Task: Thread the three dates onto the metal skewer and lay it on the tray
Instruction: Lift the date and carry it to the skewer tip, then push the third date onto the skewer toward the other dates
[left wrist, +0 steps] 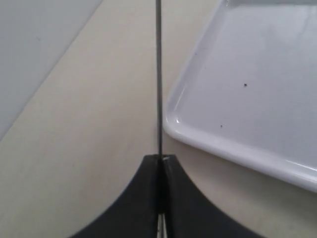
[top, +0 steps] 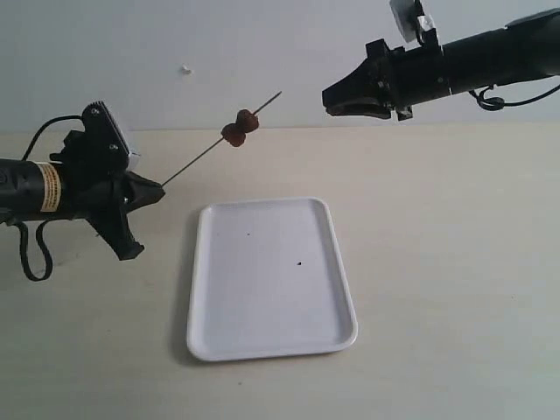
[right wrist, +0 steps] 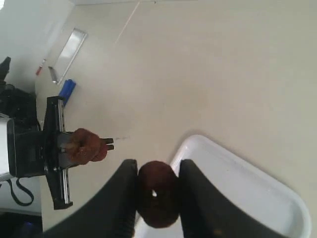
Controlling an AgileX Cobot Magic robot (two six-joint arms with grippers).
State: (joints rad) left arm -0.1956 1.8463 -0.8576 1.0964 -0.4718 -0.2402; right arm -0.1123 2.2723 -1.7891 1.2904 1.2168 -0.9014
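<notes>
My left gripper (top: 159, 188) (left wrist: 162, 158) is shut on the near end of the metal skewer (top: 201, 156) (left wrist: 159, 74), which slants up and away above the table. Two dates (top: 240, 129) (right wrist: 86, 147) sit side by side on the skewer, short of its free tip. The third date (right wrist: 157, 194) is pinched between the fingers of my right gripper (right wrist: 157, 166) (top: 332, 98), which hangs in the air beyond the skewer's tip and apart from it. Below, the white tray (top: 203, 289) (left wrist: 198, 136) (right wrist: 247, 173) lies flat with only a few dark specks on it.
The beige table (top: 437, 262) stretches right of the tray. A black cable (top: 31, 258) loops under the left arm. In the right wrist view a blue object (right wrist: 67, 91) lies far off on the table.
</notes>
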